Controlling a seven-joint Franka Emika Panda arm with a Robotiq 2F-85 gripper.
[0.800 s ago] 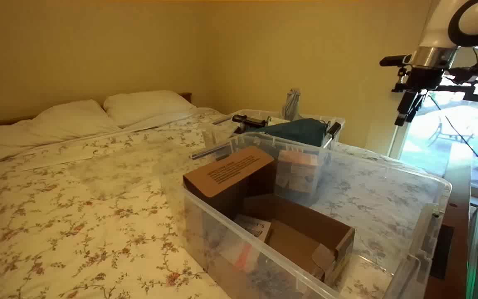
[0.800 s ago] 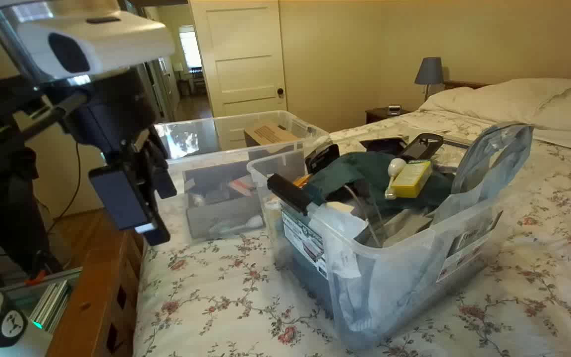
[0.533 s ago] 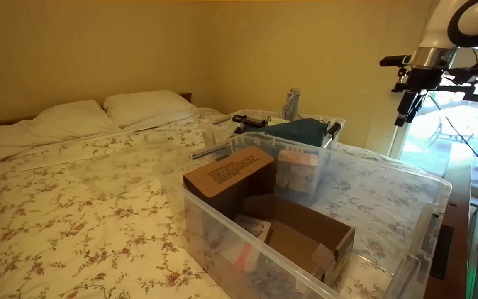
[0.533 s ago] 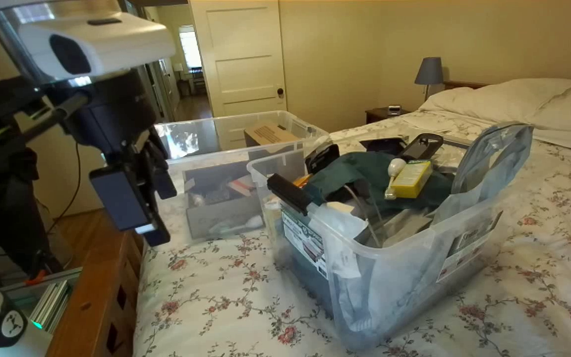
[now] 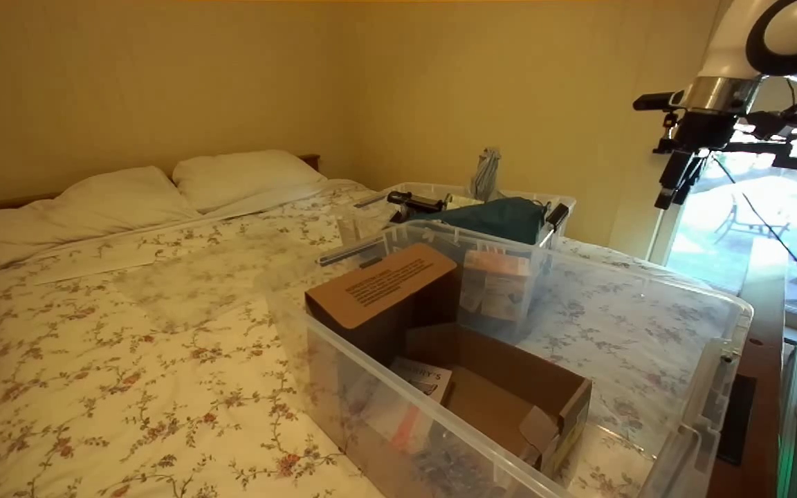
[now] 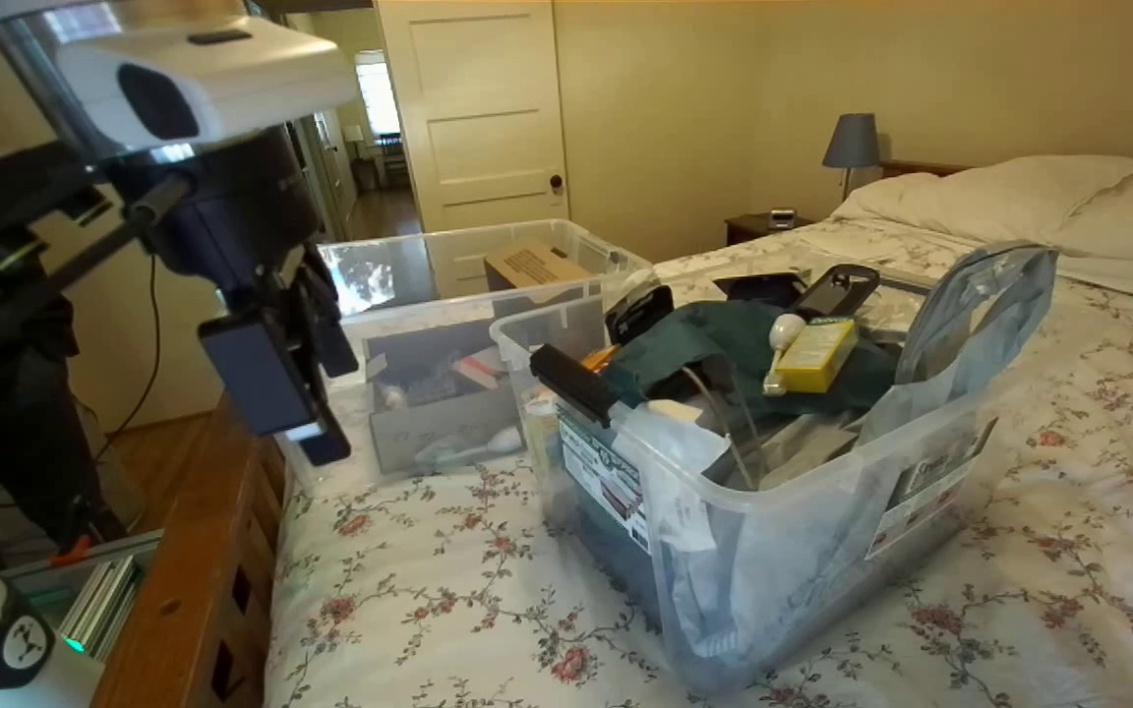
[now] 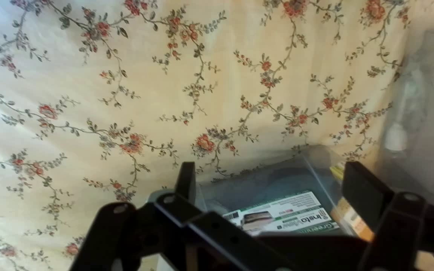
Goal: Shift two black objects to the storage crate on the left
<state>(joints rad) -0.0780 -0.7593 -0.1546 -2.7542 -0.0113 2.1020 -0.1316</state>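
Note:
The smaller clear bin holds several black items; I cannot tell which two are meant. A black bar-shaped object lies across its rim, also in an exterior view. A black object lies behind it, and a black frame-like object farther back. The storage crate, a large clear tub, stands beside the bin, also in an exterior view. My gripper is open and empty, above the bed edge and apart from the bin. In the wrist view the gripper frames the bin's labelled side.
A brown cardboard box lies in the crate. The bin also holds teal cloth, a yellow box and a grey bag rising above the rim. The wooden bed frame runs below the arm. Floral bedding surrounds the bins.
In an exterior view my gripper has shifted a little to the right and slightly up. It stays open. The bins and their contents have not moved.

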